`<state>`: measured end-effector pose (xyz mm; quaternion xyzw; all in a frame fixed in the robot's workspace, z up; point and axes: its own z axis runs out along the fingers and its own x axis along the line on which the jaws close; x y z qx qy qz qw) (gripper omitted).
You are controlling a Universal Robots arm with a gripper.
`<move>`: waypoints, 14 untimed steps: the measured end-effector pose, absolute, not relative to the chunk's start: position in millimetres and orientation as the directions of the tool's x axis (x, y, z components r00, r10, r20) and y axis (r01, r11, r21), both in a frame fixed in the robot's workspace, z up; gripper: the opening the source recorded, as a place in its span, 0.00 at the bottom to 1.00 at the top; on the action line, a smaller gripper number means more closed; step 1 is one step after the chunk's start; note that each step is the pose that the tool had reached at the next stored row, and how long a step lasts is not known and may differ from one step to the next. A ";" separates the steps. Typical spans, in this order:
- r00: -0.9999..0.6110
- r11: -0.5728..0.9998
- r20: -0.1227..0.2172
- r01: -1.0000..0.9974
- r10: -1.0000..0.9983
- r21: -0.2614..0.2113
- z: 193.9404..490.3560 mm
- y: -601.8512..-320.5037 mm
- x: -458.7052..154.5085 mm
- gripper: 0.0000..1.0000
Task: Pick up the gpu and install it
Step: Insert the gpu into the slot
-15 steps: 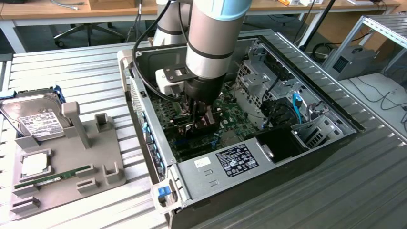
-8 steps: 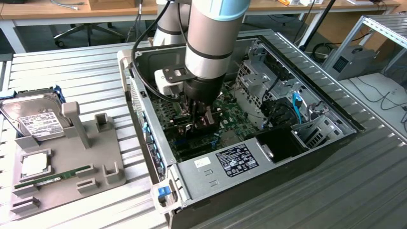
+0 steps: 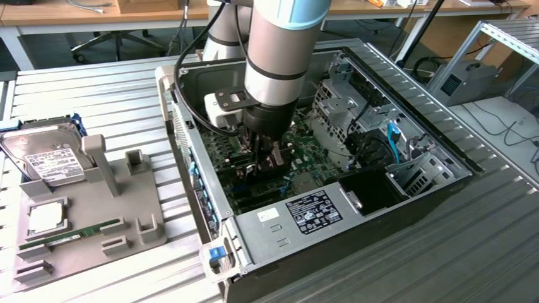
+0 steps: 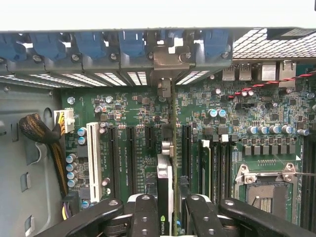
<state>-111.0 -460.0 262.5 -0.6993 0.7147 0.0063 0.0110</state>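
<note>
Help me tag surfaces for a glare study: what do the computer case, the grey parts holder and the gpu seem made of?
The computer case: bare sheet metal, dull silver, with folded edges and punched vents.
The grey parts holder: probably plastic, matte, uniformly grey, in chunky moulded shapes.
The gpu: thin green board seen edge-on, likely fibreglass laminate.

Poised with arm (image 3: 282, 57) pointing straight down, gripper (image 3: 262, 154) fingers (image 4: 144, 215) clamped on gpu (image 4: 165, 180) between them.

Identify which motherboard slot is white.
The slot nearest the braided cable; the other slots are black.
</note>
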 end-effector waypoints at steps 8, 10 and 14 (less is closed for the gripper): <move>-0.022 0.022 -0.024 -1.000 -0.999 -0.007 262.8 -460.1 -111.3 0.27; -0.022 0.022 -0.024 -1.000 -0.999 -0.008 262.8 -460.0 -111.7 0.27; -0.022 0.022 -0.025 -1.000 -0.999 -0.009 263.1 -460.1 -112.7 0.27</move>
